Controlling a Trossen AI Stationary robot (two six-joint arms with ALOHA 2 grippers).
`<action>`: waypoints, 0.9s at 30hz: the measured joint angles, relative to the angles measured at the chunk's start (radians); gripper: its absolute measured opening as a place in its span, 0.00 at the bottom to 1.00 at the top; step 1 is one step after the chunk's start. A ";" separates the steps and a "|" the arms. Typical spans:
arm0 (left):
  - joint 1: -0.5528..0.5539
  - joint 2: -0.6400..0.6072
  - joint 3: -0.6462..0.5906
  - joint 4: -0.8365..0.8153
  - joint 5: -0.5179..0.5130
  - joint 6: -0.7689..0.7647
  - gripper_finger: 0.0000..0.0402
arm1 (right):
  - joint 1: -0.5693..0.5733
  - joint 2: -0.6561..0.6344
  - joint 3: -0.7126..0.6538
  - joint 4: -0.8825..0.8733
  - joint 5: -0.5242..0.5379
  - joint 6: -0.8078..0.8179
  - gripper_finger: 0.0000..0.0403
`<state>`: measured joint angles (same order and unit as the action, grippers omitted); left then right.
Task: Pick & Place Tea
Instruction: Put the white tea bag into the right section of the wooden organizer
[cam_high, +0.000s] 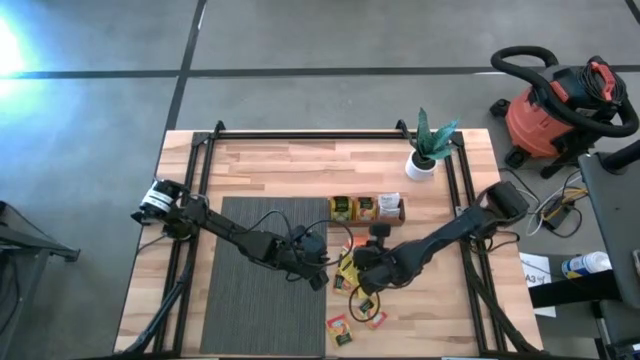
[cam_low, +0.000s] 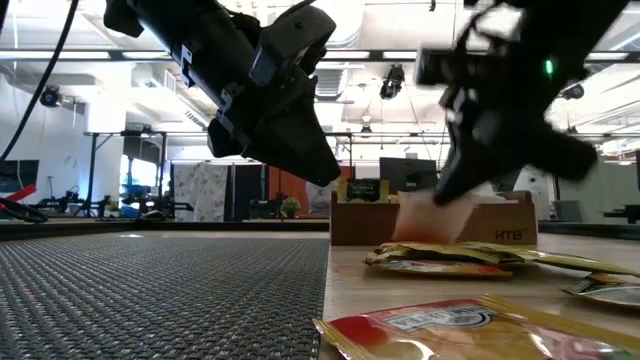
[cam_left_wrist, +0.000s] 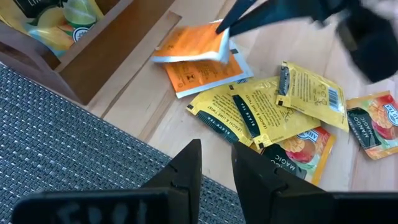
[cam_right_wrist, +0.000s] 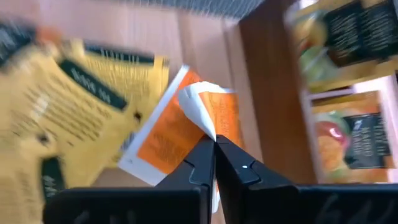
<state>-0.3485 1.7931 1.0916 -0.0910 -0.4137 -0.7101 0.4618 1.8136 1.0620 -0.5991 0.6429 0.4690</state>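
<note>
orange sachet (cam_right_wrist: 208, 115) hanging pinched in right gripper (cam_right_wrist: 215, 144), just beside wooden tray (cam_right_wrist: 273, 93) | yellow sachets (cam_left_wrist: 261, 112) lying heaped below | left gripper (cam_left_wrist: 216, 163) hovering nearby over mat (cam_left_wrist: 56, 143) edge, jaws slightly apart, gripping nothing | potted plant (cam_high: 427, 150) standing well apart

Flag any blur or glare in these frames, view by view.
High view: bright glare on the floor at the upper left. Low view: nearest sachet out of focus. Left wrist view: right claw smeared by motion, holding an orange sachet. Right wrist view: yellow sachets blurred.
</note>
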 joint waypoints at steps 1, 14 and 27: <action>0.000 0.000 0.000 0.001 0.000 0.000 0.21 | 0.000 -0.019 0.003 -0.001 0.000 0.016 0.02; 0.000 0.000 0.000 0.003 -0.005 0.002 0.21 | -0.180 -0.450 -0.003 -0.298 -0.254 0.169 0.02; 0.000 0.000 0.000 0.009 -0.004 -0.004 0.21 | -0.698 -0.531 -0.014 -0.422 -0.846 -0.311 0.02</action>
<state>-0.3485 1.7931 1.0916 -0.0817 -0.4179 -0.7143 -0.2360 1.2825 1.0483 -1.0206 -0.2028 0.1581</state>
